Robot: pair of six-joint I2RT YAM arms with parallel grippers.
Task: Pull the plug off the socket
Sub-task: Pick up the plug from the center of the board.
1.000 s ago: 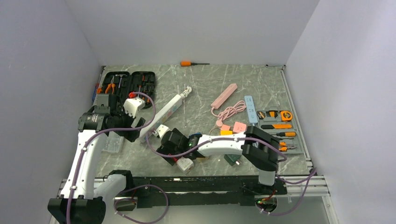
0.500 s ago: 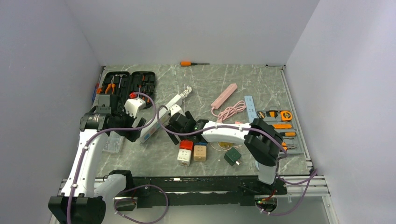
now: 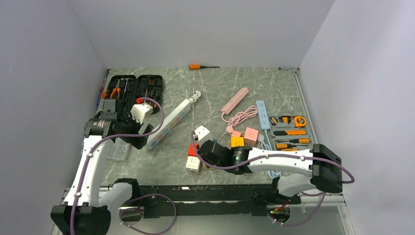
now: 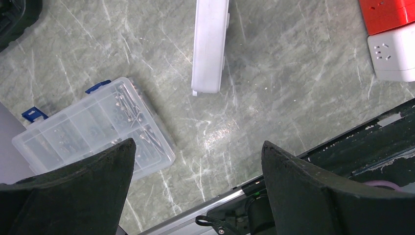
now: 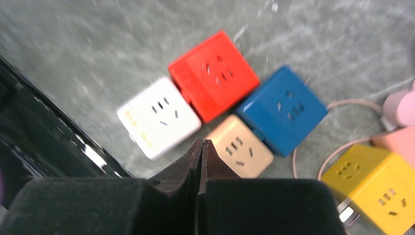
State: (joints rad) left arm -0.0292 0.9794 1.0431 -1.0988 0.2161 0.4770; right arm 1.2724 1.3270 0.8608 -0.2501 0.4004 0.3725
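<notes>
White power strip [image 3: 169, 122] lies diagonally on the grey marble table [image 3: 244, 83], with the white plug [image 3: 201, 133] resting apart from it, to its right. The right gripper [image 5: 202, 143], fingers pressed together on nothing, hovers over coloured socket cubes [image 5: 214, 74]. The left gripper [image 4: 198, 147] gapes wide and empty above the strip's end.
</notes>
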